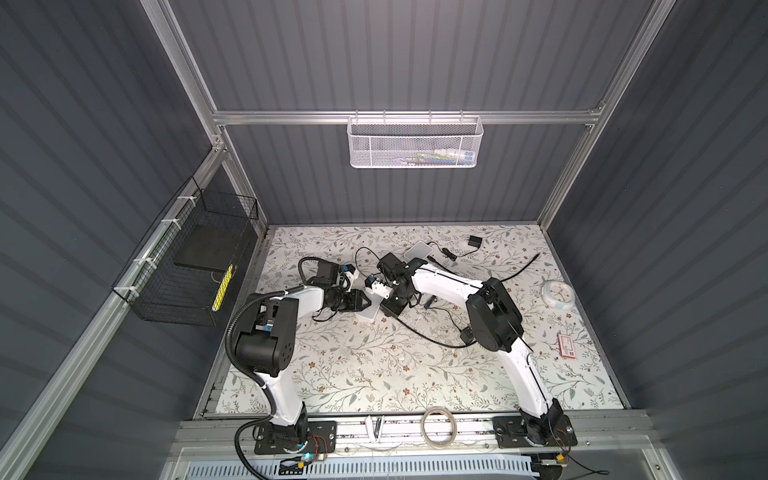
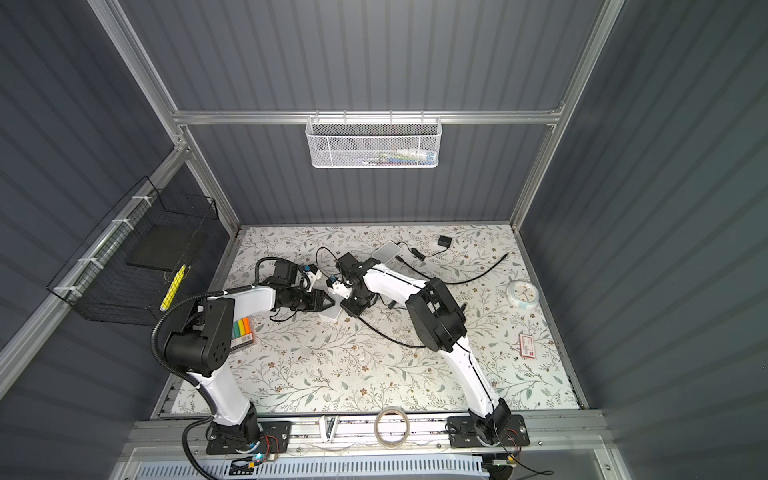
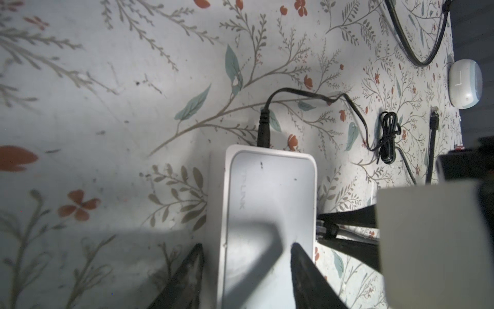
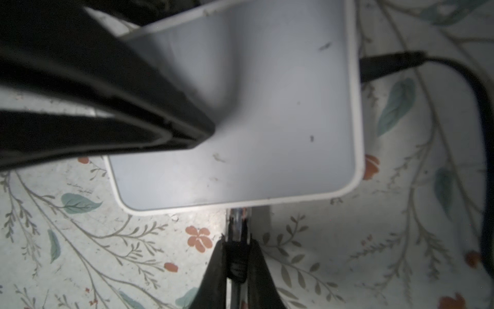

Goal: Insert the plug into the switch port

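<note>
The white switch (image 3: 267, 200) lies flat on the flowered table, and both top views show it (image 1: 366, 314) (image 2: 330, 314) between the two arms. A black power lead (image 3: 264, 128) is plugged into its far end. My left gripper (image 3: 246, 256) is open astride it. One fingertip (image 3: 299, 256) lies over the top face and the other (image 3: 192, 264) hangs beside the side wall. I cannot tell whether they press on it. My right gripper (image 4: 238, 248) is shut on the plug (image 4: 237, 227), a clear connector with a black boot. Its tip meets the side edge of the switch (image 4: 267, 120). The port is hidden under the rim.
The plug's black cable (image 1: 432, 336) trails toward the right arm. Further back lie a second white box (image 1: 419, 251), a black adapter (image 1: 473, 241) and a loose black cable (image 1: 519, 270). A round clock (image 1: 558, 294) and a red card (image 1: 567, 347) sit at the right. A marker box (image 2: 242, 330) sits at the left.
</note>
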Controlling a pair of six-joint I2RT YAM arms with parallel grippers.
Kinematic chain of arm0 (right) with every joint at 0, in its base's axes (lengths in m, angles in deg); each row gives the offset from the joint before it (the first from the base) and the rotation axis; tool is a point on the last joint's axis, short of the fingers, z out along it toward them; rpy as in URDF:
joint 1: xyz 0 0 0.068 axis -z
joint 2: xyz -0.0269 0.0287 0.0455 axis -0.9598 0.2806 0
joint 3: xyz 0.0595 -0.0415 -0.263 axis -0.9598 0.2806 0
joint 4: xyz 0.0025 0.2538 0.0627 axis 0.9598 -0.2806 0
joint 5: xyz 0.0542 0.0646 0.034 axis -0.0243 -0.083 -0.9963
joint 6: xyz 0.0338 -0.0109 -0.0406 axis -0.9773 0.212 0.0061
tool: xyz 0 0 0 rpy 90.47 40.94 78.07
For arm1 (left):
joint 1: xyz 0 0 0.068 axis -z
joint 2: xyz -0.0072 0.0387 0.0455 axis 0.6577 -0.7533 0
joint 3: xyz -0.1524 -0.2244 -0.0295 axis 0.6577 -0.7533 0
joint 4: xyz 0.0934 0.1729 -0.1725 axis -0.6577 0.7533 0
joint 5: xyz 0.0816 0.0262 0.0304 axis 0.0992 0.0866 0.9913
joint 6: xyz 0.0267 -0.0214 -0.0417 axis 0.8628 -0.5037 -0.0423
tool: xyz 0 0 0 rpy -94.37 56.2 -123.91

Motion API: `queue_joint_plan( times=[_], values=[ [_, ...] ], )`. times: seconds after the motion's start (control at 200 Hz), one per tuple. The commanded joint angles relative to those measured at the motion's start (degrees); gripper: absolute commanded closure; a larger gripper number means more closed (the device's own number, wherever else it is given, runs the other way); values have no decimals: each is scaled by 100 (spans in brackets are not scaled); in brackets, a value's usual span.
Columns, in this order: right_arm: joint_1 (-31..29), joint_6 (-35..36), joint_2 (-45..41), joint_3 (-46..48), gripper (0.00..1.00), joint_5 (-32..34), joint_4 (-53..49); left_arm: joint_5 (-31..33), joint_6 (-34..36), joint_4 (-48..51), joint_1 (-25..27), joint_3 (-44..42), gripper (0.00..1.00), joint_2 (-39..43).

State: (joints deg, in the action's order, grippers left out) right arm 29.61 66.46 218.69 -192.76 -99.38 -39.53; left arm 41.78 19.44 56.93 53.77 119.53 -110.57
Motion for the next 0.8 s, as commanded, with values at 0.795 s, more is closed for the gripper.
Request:
queue_joint_plan(
  times=[0.795],
  values=[
    [-82, -120, 95, -469, 100, -195, -153, -842, -30, -549, 10, -512, 58, -38]
  ],
)
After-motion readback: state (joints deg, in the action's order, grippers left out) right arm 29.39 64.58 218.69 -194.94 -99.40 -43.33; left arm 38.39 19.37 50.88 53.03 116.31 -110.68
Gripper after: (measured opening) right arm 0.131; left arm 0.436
